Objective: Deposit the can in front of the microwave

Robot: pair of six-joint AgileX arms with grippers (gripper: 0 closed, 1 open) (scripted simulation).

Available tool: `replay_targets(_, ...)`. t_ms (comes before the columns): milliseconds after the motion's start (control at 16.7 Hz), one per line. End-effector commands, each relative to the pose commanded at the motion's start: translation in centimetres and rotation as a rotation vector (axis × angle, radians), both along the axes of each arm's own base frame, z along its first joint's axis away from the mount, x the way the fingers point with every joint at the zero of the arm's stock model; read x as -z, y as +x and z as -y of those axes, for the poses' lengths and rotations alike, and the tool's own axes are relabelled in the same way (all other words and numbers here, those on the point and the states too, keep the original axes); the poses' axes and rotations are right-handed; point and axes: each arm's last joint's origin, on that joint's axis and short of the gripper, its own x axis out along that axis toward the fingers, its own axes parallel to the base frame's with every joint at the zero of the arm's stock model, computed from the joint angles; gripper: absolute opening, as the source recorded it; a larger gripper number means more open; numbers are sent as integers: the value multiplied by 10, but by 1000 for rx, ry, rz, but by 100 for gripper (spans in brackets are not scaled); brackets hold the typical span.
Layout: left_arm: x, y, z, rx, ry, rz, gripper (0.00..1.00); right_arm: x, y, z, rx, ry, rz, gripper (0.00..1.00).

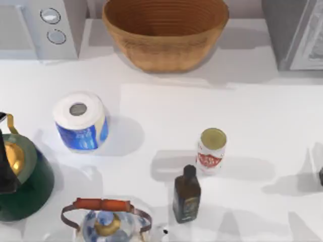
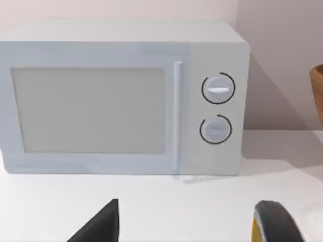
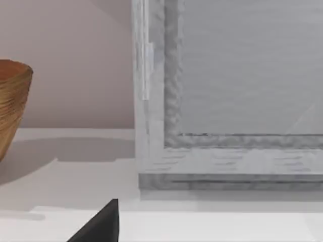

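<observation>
The can (image 1: pixel 211 150), white with a red label and a dull gold lid, stands upright on the table right of centre. The microwave (image 1: pixel 50 27), pale grey-white with two round dials, sits at the back left; the left wrist view faces its door and dials (image 2: pixel 121 101). My left gripper (image 1: pixel 4 166) is parked at the table's left edge, over a green kettle. My right gripper (image 1: pixel 321 176) is parked at the right edge. Both are far from the can.
A dark brown bottle (image 1: pixel 186 194) stands just in front of the can. A paper roll (image 1: pixel 79 121), a green kettle (image 1: pixel 28 181) and a blue-white kettle (image 1: pixel 106 219) fill the left front. A wicker basket (image 1: pixel 165 30) and a darker grey appliance (image 1: pixel 298 30) stand at the back.
</observation>
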Motion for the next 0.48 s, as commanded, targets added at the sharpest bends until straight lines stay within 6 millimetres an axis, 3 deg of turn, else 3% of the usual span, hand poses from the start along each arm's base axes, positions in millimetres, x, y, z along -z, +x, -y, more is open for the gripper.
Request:
replay_targets(240, -5, 0, 2, 20, 0, -26, 100, 0, 0, 0, 0, 0, 0, 100)
replay_targets(480, -40, 4, 11, 111, 7, -167, 100, 0, 0, 0, 0, 0, 0, 100)
